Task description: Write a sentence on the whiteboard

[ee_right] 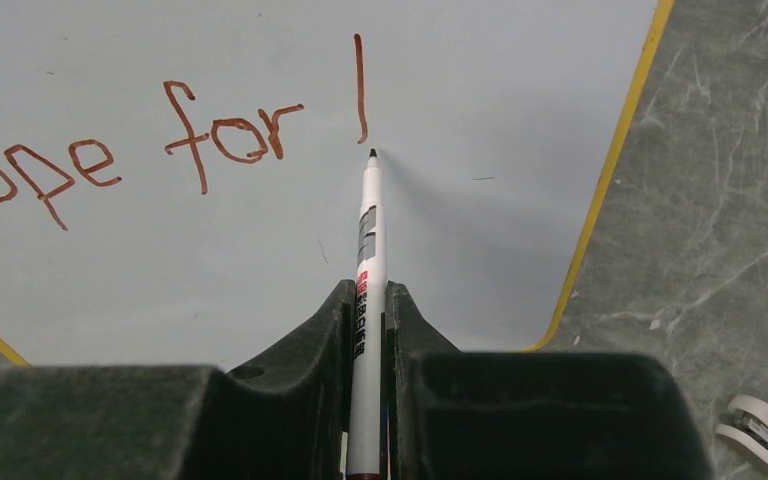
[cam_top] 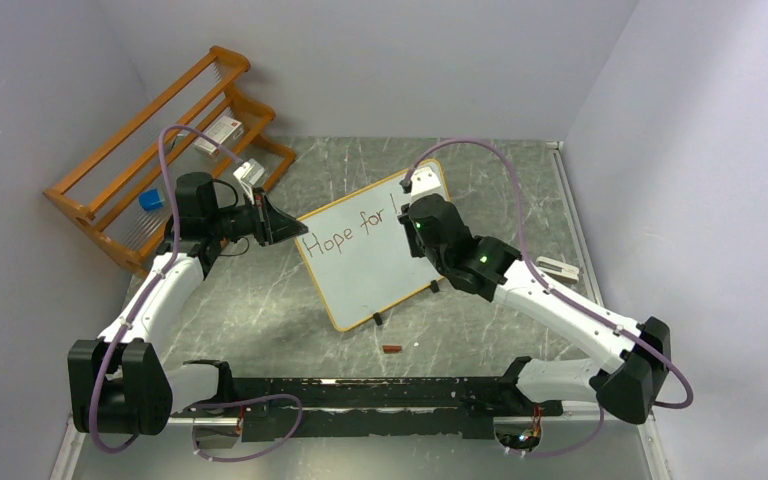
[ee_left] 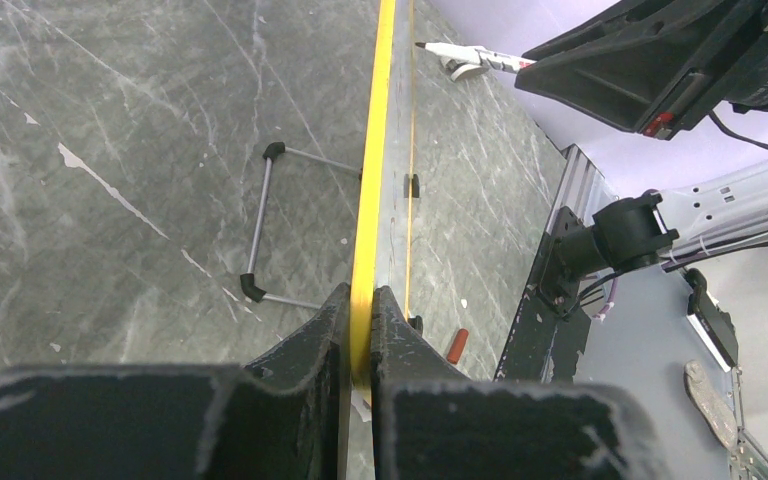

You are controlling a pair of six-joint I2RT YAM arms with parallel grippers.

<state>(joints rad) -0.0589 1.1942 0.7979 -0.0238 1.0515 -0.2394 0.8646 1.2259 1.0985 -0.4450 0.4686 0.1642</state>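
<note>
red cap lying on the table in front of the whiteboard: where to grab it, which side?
Probably the middle of the cap, fingers closing across its short width, straight down from above. It lies flat on the table, long axis roughly left-right in the top view, apart from the feet of the whiteboard.

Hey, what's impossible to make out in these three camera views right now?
- Right wrist view: the left edge cuts off the start of the writing; marker tip contact is unclear.
- Left wrist view: the whiteboard is edge-on, hiding its face.
- Top view: the right arm covers the marker.
</note>
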